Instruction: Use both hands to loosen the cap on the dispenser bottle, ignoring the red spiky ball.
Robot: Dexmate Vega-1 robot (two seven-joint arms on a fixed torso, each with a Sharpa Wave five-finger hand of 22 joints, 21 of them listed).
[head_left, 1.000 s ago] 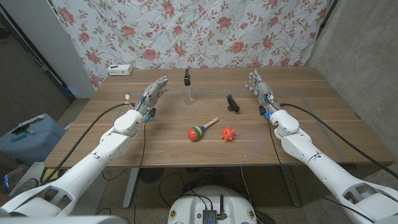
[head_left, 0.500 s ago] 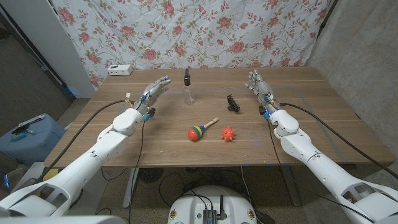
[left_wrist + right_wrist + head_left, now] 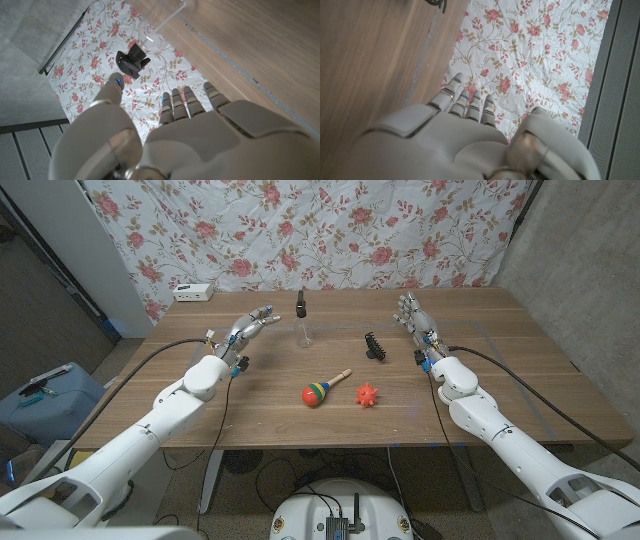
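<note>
The dispenser bottle stands upright at the far middle of the table, a clear body under a black pump cap. My left hand hovers to its left, a short gap away, fingers spread and holding nothing. In the left wrist view the black cap and clear body lie just beyond my left hand's fingertips. My right hand is raised well to the right of the bottle, fingers apart and empty; the right wrist view looks along its palm. The red spiky ball lies nearer the front.
A striped maraca-like toy with a wooden handle lies beside the ball. A black ridged piece sits between the bottle and my right hand. A white box rests at the far left corner. A floral cloth hangs behind the table.
My left hand has edged a little to the right toward the bottle, fingers closing slightly. The right hand has hardly moved.
</note>
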